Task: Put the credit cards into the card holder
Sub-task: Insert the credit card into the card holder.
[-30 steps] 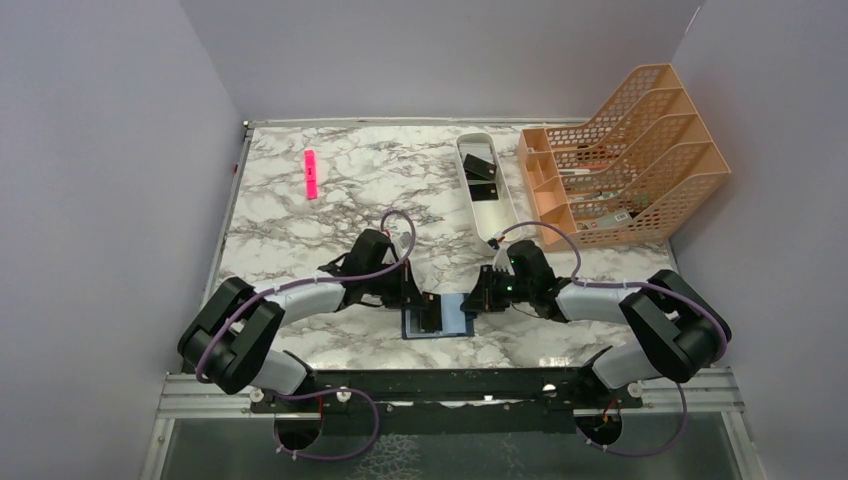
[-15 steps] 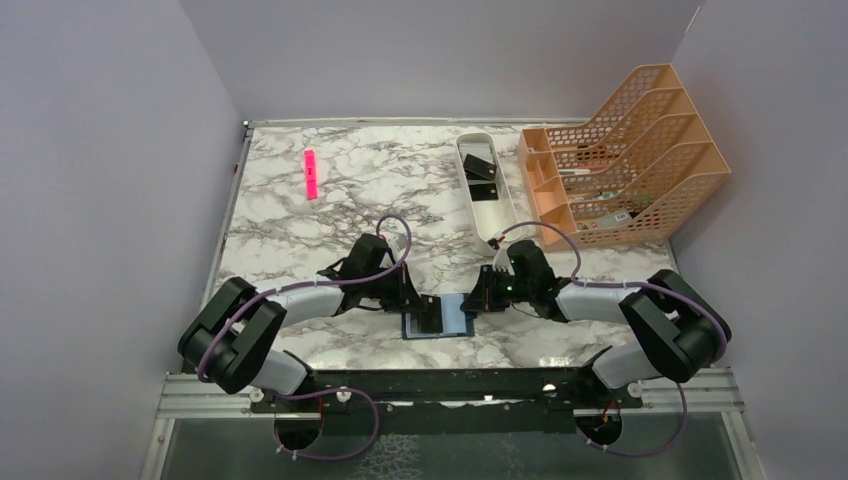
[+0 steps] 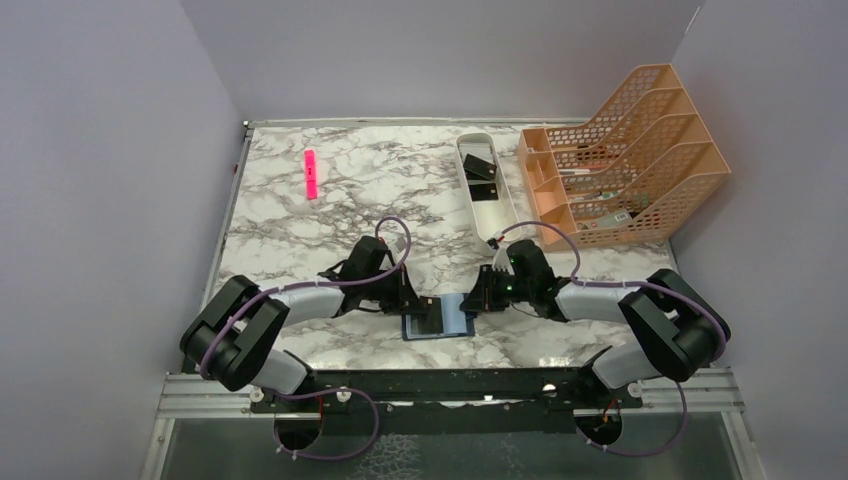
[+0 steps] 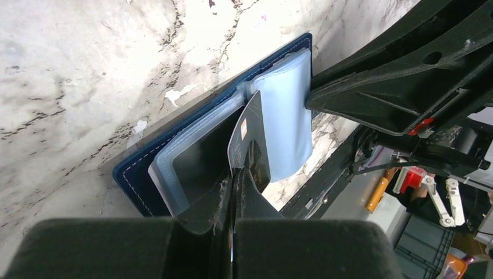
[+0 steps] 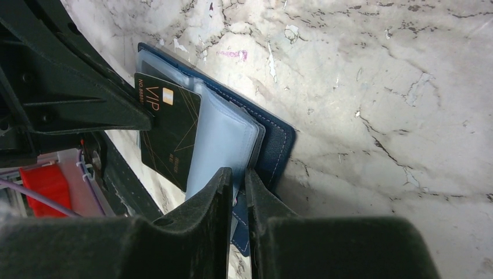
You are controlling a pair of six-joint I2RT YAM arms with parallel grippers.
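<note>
Left gripper (image 4: 235,177) is clamped on a black card (image 4: 251,139), which stands tilted over the open wallet (image 4: 285,116) at the near edge of the table (image 3: 330,220), between the arms. Right gripper (image 5: 238,177) pinches the wallet's pale sleeves at its right edge. Farther back, more cards (image 3: 481,167) lie in a white tray (image 3: 493,215), with an orange rack (image 3: 640,150) beside it.

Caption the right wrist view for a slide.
Black VIP credit card poised over the open navy-blue folding card holder, whose edge the right gripper pinches.

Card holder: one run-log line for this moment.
left gripper: shut on credit card | right gripper: pinching card holder edge | card holder: open | credit card: tilted over sleeves
</note>
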